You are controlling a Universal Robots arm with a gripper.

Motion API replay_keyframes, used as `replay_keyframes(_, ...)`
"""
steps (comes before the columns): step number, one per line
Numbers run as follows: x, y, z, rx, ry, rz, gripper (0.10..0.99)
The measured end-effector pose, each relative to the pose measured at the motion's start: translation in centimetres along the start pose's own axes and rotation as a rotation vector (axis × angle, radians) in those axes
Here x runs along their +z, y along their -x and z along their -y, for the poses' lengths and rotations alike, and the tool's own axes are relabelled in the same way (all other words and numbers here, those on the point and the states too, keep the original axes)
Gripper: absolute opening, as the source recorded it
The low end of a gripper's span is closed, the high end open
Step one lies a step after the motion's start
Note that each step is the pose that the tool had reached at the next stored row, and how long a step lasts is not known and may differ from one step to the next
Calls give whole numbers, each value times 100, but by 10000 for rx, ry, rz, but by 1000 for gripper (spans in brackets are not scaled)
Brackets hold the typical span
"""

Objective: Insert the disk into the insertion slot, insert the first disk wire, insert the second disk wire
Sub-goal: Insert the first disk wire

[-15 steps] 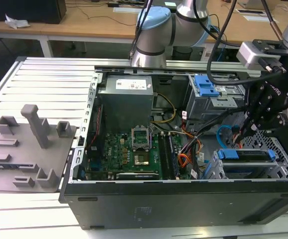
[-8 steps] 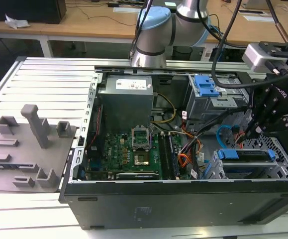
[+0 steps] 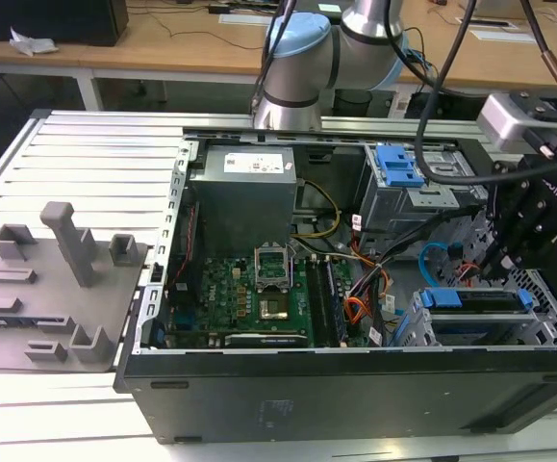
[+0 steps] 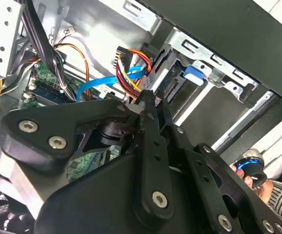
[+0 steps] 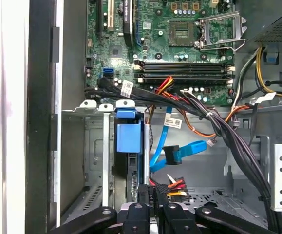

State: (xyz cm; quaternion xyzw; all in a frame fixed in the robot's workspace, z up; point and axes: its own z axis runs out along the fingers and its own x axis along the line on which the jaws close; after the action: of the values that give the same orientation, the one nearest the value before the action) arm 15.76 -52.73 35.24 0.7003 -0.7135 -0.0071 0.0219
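So the disk in its bright blue frame is sitting on edge down in the insertion slot, the low silver bay with perforated walls in the corner of the open PC case. In the exterior view that corner is toward the exterior view's right, in front of the taller grey cage with the blue latch. The gripper hangs just over the rear end of the disk. Its two black fingers are drawn together with barely a sliver of gap in both wrist views, and I honestly can't tell if anything is pinched between them. The first disk wire, the red/orange/black bundle, ends right beside the fingertips, with its small black plug just next to one finger. The second disk wire, the flat light blue one, loops through the open space beside the disk. Its black plug hangs near the disk and clear of it, not seated in anything. The motherboard lies beyond that, with a thick bunch of black cables draped across. In the second wrist view a person's hand holds a small round blue-and-black thing outside the case.
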Motion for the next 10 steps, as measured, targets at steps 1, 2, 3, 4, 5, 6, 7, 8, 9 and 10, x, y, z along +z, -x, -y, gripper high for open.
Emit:
replay_keyframes(1, 0, -13, 0, 0, 0, 0, 173)
replay_keyframes(2, 0, -29, 0, 0, 0, 0, 173)
replay_keyframes(3, 1, -39, 1, 0, 0, 0, 173)
replay_keyframes(4, 1, -46, 1, 1, 0, -1, 173)
replay_keyframes(5, 1, -57, 1, 0, 0, 1, 173)
replay_keyframes(6, 1, -73, 1, 0, 0, 0, 173)
replay_keyframes(7, 2, -83, 2, 0, 0, 0, 173)
replay_keyframes(8, 2, -93, 2, 0, 0, 1, 173)
replay_keyframes(9, 2, -109, 2, 0, 0, 0, 173)
replay_keyframes(10, 3, -124, 2, 0, 0, 0, 173)
